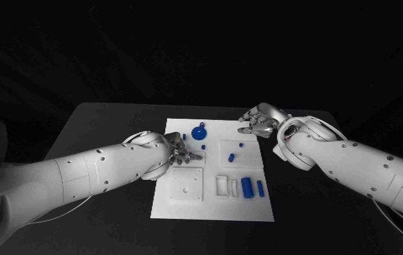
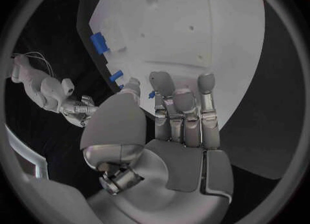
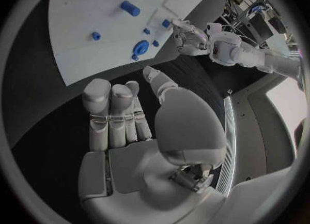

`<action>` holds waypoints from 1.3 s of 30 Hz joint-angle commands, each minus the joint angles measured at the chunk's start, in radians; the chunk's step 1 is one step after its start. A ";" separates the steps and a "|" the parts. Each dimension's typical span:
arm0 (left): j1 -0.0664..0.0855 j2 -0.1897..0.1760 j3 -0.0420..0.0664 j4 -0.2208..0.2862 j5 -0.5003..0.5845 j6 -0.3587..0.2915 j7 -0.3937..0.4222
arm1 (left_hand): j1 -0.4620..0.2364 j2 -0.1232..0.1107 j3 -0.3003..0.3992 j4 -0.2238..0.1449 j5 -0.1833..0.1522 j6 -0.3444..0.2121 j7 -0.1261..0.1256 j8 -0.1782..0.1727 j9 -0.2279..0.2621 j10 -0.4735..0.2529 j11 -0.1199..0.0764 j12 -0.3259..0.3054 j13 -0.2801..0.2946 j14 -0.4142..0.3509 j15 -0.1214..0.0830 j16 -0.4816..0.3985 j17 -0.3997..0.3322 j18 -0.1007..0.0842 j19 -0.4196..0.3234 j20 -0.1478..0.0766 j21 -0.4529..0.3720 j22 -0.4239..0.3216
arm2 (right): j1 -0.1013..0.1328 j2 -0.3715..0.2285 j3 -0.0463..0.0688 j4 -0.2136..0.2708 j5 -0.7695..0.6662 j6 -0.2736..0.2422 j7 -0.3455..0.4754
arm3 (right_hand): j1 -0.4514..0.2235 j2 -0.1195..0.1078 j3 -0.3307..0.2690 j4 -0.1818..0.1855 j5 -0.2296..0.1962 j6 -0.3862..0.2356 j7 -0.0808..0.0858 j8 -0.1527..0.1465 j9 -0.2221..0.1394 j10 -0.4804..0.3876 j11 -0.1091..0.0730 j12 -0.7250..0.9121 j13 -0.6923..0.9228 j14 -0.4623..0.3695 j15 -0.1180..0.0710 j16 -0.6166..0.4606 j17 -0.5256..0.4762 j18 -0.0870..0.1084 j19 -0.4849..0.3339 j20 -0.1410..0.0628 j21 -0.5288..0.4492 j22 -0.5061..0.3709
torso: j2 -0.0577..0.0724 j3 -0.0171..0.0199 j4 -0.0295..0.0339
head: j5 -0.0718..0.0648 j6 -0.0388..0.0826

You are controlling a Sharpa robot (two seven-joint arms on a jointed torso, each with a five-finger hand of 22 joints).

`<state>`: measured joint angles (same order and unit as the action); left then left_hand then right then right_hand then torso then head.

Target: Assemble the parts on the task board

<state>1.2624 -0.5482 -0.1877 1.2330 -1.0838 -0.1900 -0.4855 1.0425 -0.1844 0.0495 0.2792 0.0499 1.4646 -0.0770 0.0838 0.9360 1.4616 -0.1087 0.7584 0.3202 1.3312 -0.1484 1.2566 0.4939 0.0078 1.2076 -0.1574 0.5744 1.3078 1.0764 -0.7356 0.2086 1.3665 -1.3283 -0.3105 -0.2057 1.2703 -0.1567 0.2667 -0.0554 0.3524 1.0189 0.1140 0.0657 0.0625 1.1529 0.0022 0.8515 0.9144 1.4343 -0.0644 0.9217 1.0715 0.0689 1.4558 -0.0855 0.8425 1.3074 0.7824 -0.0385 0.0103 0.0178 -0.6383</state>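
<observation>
— On the black table (image 1: 109, 121), what is seen of the board and its pieces?

— A flat white rectangular task board (image 1: 189, 208) is laid in the middle. A round blue disc-shaped part (image 1: 198, 133) is seen near its far edge, small blue pegs (image 1: 241, 145) toward the centre, and a larger blue cylinder part (image 1: 247, 187) lying near the right edge, beside white slots.

— How is the left hand (image 1: 179, 153) placed?

— It is held over the board's left-centre area, fingers extended close together; whether anything is pinched cannot be told. No part is seen held in the wrist view (image 2: 184, 115).

— And the right hand (image 1: 260, 121)?

— It is held at the board's far right corner, off its edge, fingers extended and loosely apart (image 3: 123, 115), with nothing held.
</observation>
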 commanded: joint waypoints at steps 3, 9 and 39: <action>0.009 -0.026 0.034 0.029 0.086 0.030 0.018 | 0.021 0.007 -0.001 -0.004 -0.002 -0.020 0.012 -0.018 -0.016 0.050 0.006 -0.029 -0.013 -0.014 0.006 -0.024 -0.008 -0.008 -0.012 -0.001 -0.016 0.012 | -0.001 -0.001 0.000 -0.003 0.000 0.008 0.006 | -0.011 0.002 0.004 0.002 0.004 0.005 0.000 -0.004 0.000 -0.003 -0.001 0.002 -0.001 -0.004 -0.002 -0.004 -0.001 0.009 0.001 0.001 -0.004 0.105 | 0.000 -0.0003 0.0012 | 0.002 0.006; 0.044 -0.059 0.061 0.051 0.223 0.059 0.034 | 0.057 0.058 0.003 -0.074 0.001 -0.228 0.072 -0.018 -0.170 0.035 0.036 -0.082 -0.027 -0.044 0.020 -0.051 -0.018 -0.008 -0.026 0.009 -0.047 0.002 | -0.001 0.000 0.000 -0.012 0.001 0.007 0.007 | -0.012 0.003 0.003 0.002 0.004 0.004 0.000 -0.004 0.000 -0.002 -0.001 0.002 -0.001 -0.004 -0.002 -0.005 -0.001 0.009 0.001 0.001 -0.004 0.105 | 0.001 0.0000 0.0002 | 0.006 0.013; 0.128 0.117 0.075 -0.430 0.206 0.289 0.075 | 0.030 0.156 -0.061 -0.224 0.092 -0.345 0.123 0.034 -0.662 0.002 0.063 -0.175 -0.006 -0.075 0.052 -0.093 -0.052 -0.003 0.011 0.040 -0.214 0.019 | -0.001 0.016 0.030 -0.033 0.012 -0.014 0.012 | -0.015 0.003 -0.001 0.005 0.007 0.004 0.000 -0.004 0.000 0.000 -0.001 0.002 -0.002 -0.002 -0.003 -0.004 -0.002 0.009 0.002 0.001 -0.003 0.105 | 0.016 0.0047 -0.0098 | 0.020 0.035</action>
<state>1.3924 -0.4437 -0.1111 0.8251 -0.8389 0.0290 -0.4364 1.0707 -0.0166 -0.0134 0.0480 0.1460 1.1232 0.0493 0.1045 0.2711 1.4634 -0.0459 0.5778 0.3126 1.2608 -0.0962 1.1604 0.4407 0.0077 1.2116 -0.1146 0.3636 1.3080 1.0758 -0.7228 0.2356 1.3336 -1.3177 -0.3169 -0.2028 1.2664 -0.1527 0.2667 -0.0553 0.3564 1.0189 0.1140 0.0658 0.0626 1.1545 0.0038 0.8515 0.9134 1.4344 -0.0644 0.9217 1.0706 0.0688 1.4558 -0.0855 0.8425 1.3073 0.7941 -0.0353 0.0023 0.0360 -0.6052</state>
